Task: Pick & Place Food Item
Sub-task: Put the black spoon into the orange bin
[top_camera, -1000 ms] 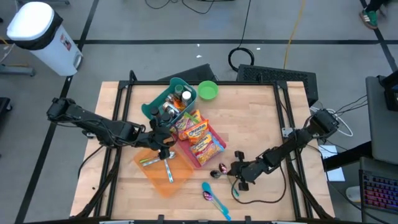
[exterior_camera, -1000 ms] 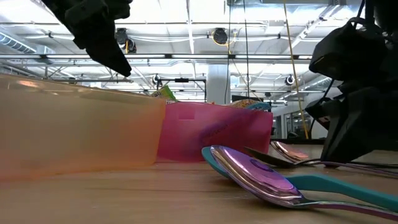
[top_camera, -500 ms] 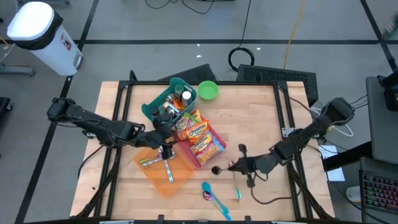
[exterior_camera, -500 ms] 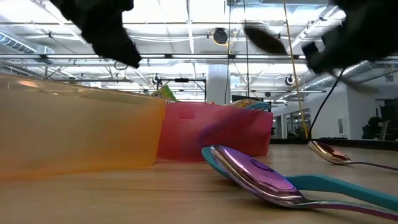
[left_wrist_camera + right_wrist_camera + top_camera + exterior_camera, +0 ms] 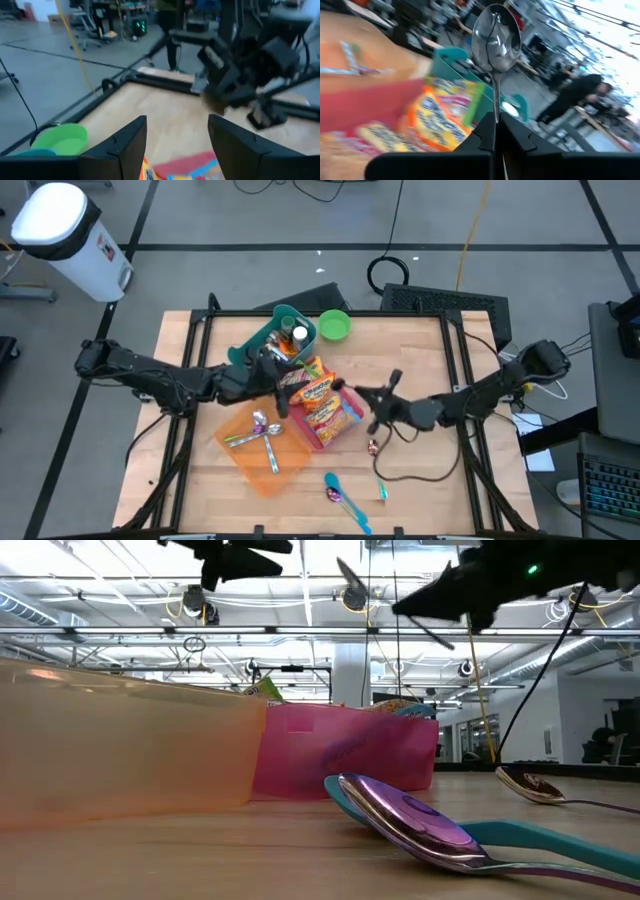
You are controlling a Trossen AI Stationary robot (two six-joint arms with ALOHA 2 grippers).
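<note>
The colourful snack packets [image 5: 322, 402] lie in the pink translucent rectangular bin [image 5: 343, 423] at the centre of the high view, its long sides running diagonally from upper left to lower right. Directly to the right of that bin the right gripper [image 5: 362, 398] hangs above the bin's right edge, its fingers clamped tight on the handle of a silver metal spoon [image 5: 495, 37], whose bowl stands upright in the right wrist view with the packets and a teal rim behind it. The left gripper [image 5: 283, 385] is over the bin's upper left corner, its fingers [image 5: 120, 147] parted at a middling gap with nothing between them. Touching the pink bin on the lower left is the orange translucent bin [image 5: 262, 455], holding a few utensils; touching it on the upper left is the teal plastic basket [image 5: 250, 345] with bottles, and just beyond that, near the surface's top edge, a green round bowl [image 5: 334, 326]. That makes three containers and one bowl. The wooden surface [image 5: 420, 350] is bare across its whole upper right and along its left side. Toward the bottom edge lie a copper-coloured spoon [image 5: 374, 448] and a purple spoon over a blue one [image 5: 341, 497].
</note>
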